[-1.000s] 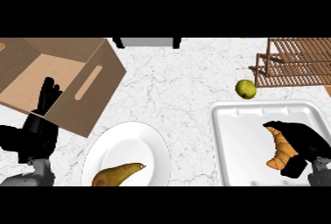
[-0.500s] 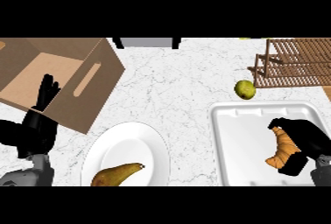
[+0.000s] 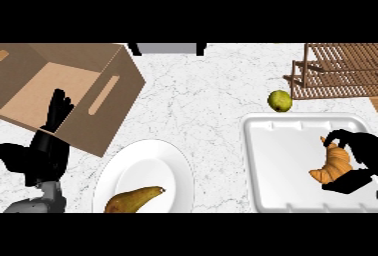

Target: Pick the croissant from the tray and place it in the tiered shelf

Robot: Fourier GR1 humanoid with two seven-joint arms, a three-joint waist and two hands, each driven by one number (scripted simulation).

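A golden croissant lies on the right part of the white tray. My right hand is over it from the right, fingers curled round its top end and thumb below its lower end. The wooden tiered shelf stands at the back right, beyond the tray. At the left edge my left hand rests open with fingers up, in front of the cardboard box.
An open cardboard box fills the back left. A white plate with a brown pear sits at front centre. A green lime lies between the tray and the shelf.
My right hand has closed in on the croissant, fingers curling round its top. The croissant has shifted slightly right on the tray. The left hand has not moved.
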